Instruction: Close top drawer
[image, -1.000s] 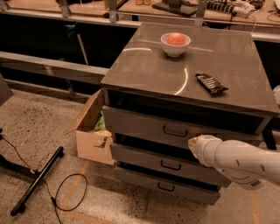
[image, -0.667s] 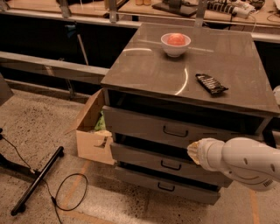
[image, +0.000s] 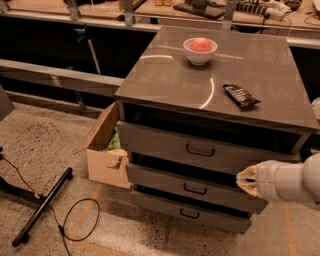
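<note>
The top drawer (image: 165, 142) is the uppermost of three grey drawers in a grey cabinet. Its flat front carries a small black handle (image: 200, 150). The front stands out from the cabinet, with a dark gap between it and the cabinet top. My gripper (image: 246, 180) is at the tip of the white arm coming in from the lower right. It sits in front of the right end of the drawers, just below the top drawer's front and to the right of its handle.
A white bowl (image: 200, 50) with a red object and a black packet (image: 240, 96) lie on the cabinet top (image: 165, 75). An open cardboard box (image: 102, 152) stands against the cabinet's left side. A black stand leg (image: 42, 207) and a cable loop (image: 77, 220) lie on the floor at left.
My arm and gripper have moved to the right and slightly up along the drawer fronts. The drawers, bowl and packet have not moved.
</note>
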